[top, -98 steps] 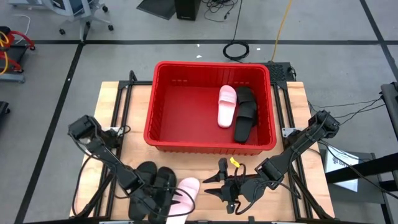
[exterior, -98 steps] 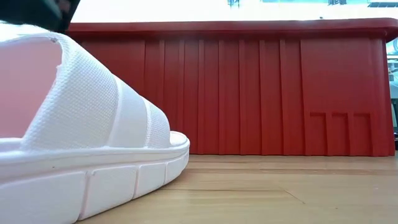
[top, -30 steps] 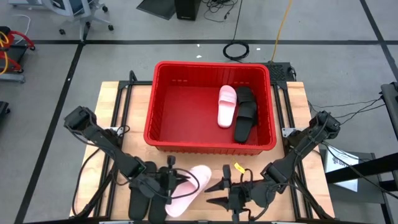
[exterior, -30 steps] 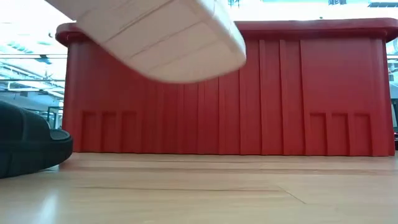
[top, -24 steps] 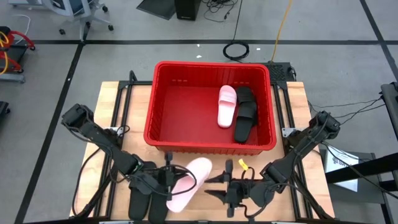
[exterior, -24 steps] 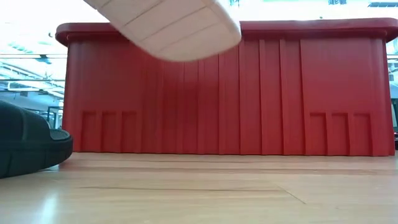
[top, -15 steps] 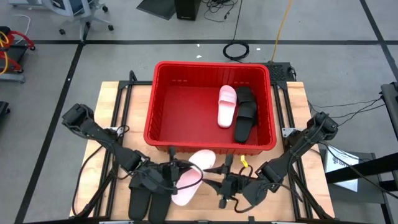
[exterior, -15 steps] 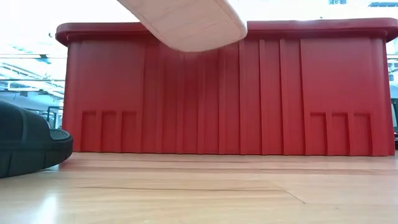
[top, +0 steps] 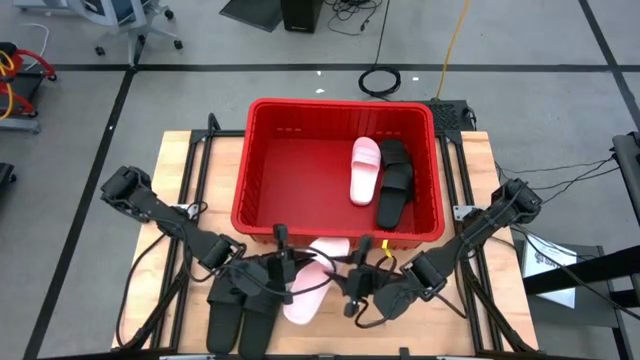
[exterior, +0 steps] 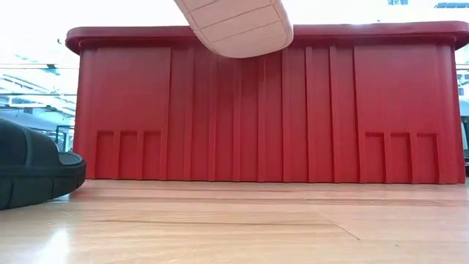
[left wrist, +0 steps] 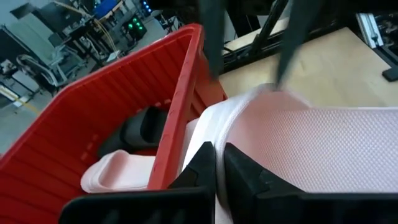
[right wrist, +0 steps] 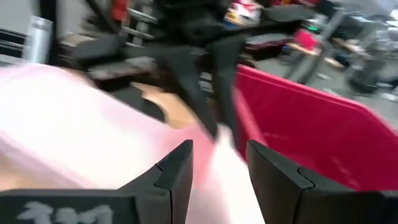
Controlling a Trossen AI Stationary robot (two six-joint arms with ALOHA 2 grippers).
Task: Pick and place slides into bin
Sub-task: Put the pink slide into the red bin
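Two slides, one pink [top: 364, 170] and one black [top: 394, 180], lie in the red bin [top: 262, 165] at frame centre. Just below its near wall, the left gripper [top: 283, 272] is clenched on a third, pink slide [top: 312, 285] lifted off the table [top: 180, 165]. Facing it from the right, the right gripper [top: 352, 290] hangs with fingers parted, holding nothing.

Grey floor [top: 200, 40], black tape lines, coiled cable [top: 381, 80].
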